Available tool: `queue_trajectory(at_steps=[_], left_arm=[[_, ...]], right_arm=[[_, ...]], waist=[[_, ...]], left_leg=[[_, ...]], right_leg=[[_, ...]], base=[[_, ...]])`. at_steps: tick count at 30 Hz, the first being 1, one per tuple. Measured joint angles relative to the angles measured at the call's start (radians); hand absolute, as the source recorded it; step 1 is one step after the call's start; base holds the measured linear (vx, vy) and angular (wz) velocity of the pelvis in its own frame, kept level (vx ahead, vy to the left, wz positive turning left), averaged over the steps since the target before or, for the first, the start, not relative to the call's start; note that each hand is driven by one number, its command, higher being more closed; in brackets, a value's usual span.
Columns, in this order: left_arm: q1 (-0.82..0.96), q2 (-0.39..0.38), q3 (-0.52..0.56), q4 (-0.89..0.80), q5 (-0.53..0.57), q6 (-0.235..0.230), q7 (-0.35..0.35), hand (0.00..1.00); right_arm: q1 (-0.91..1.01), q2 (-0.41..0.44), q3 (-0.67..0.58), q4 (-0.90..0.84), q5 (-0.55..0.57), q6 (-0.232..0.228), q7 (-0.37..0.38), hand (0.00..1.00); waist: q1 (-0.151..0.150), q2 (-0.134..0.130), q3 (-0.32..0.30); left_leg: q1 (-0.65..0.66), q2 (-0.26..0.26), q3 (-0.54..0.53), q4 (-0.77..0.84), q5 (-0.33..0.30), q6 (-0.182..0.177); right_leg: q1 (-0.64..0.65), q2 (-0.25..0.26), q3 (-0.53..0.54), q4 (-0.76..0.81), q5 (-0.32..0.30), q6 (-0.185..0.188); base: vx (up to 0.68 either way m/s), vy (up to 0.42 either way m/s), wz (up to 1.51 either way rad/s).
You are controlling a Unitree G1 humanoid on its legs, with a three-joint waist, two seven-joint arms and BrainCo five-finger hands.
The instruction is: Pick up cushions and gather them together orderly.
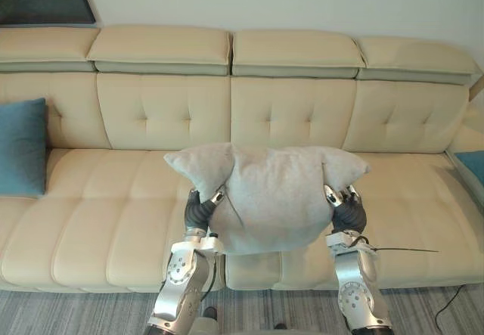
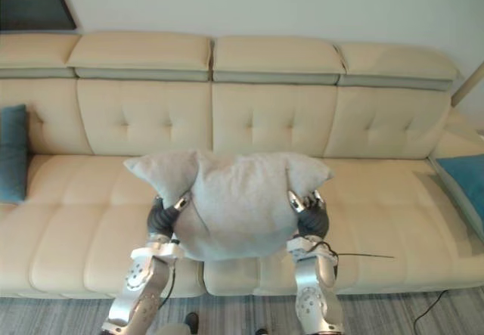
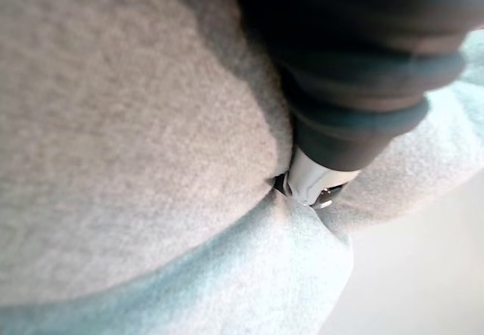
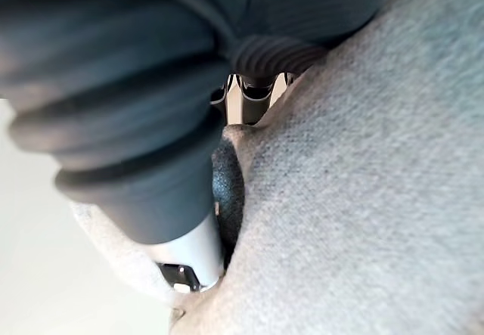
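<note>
Gripping a grey cushion (image 1: 268,199) from both sides, the two hands hold it up in front of the middle of a cream sofa (image 1: 98,199). The left hand (image 1: 198,210) clamps the cushion's left edge just under its upper corner, which flops outward over the wrist. In the left wrist view one silver finger (image 3: 308,182) digs into a deep fold of the grey cloth. The right hand (image 1: 348,212) holds the opposite edge the same way, and the right wrist view shows a fold of cloth pinched between the thumb (image 4: 190,253) and the fingers (image 4: 257,93). The cushion bulges between the hands, with its lower edge hanging in front of the seat's front edge. A teal cushion (image 1: 21,146) leans upright against the sofa's back at the far left end. Another teal cushion (image 2: 461,172) lies at the far right end. Both are well apart from the grey one. Grey carpet (image 1: 76,312) runs along the foot of the sofa.
</note>
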Motion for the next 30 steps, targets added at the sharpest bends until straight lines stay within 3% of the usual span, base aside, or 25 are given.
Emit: queue_trajectory(at_steps=[4,7,12,15,17,24,30], left_arm=[[-0.035,0.0,0.026,-0.007,0.0,-0.005,0.02,1.0],[-0.16,0.002,0.068,0.002,0.0,-0.02,0.067,1.0],[-0.528,0.085,0.128,0.1,0.0,-0.099,0.167,1.0],[-0.755,0.136,0.135,0.194,-0.001,-0.119,0.208,1.0],[-0.855,0.173,0.136,0.252,-0.003,-0.12,0.212,1.0],[-1.175,0.23,0.157,0.446,-0.032,-0.12,0.224,1.0],[-1.352,0.234,0.177,0.609,-0.093,-0.121,0.201,1.0]], right_arm=[[-0.103,0.0,0.006,0.008,-0.04,-0.015,-0.005,1.0],[-0.29,0.0,0.031,0.096,-0.05,-0.067,-0.037,1.0],[-0.651,-0.014,0.027,0.19,-0.123,-0.114,-0.13,1.0],[-0.841,-0.051,-0.024,0.228,-0.171,-0.112,-0.187,1.0],[-0.927,-0.056,-0.054,0.258,-0.199,-0.107,-0.217,1.0],[-1.18,-0.119,-0.088,0.367,-0.246,-0.11,-0.318,1.0],[-1.353,-0.179,-0.088,0.473,-0.299,-0.105,-0.369,1.0]], waist=[[0.005,-0.003,-0.001],[0.019,-0.006,0.014],[0.04,0.005,0.153],[0.073,0.011,0.219],[0.075,0.016,0.255],[0.066,0.049,0.325],[0.032,0.057,0.368]], left_leg=[[-0.002,-0.001,-0.016,-0.029,0.025,-0.001],[-0.049,0.011,-0.024,-0.022,0.041,-0.008],[-0.185,0.034,-0.053,0.043,0.063,-0.021],[-0.276,0.045,-0.052,0.048,0.095,-0.033],[-0.309,0.044,-0.047,0.07,0.101,-0.029],[-0.447,0.041,-0.041,0.129,0.112,-0.034],[-0.564,0.04,-0.043,0.135,0.132,-0.039]], right_leg=[[-0.005,0.001,-0.021,-0.002,0.005,-0.002],[-0.044,0.014,-0.025,0.005,0.023,-0.012],[-0.167,0.035,-0.045,0.072,0.041,-0.024],[-0.302,0.023,-0.045,0.17,0.028,-0.031],[-0.35,0.015,-0.044,0.219,0.014,-0.032],[-0.52,0.002,-0.022,0.322,0.004,-0.031],[-0.655,-0.003,-0.021,0.365,0.004,-0.034]], base=[[-0.02,-0.008,0.13],[-0.09,-0.015,0.05],[-0.2,-0.019,0.09],[-0.17,-0.021,-0.02],[-0.12,-0.008,-0.04],[-0.08,0.0,-0.11],[-0.03,-0.005,0.0]])
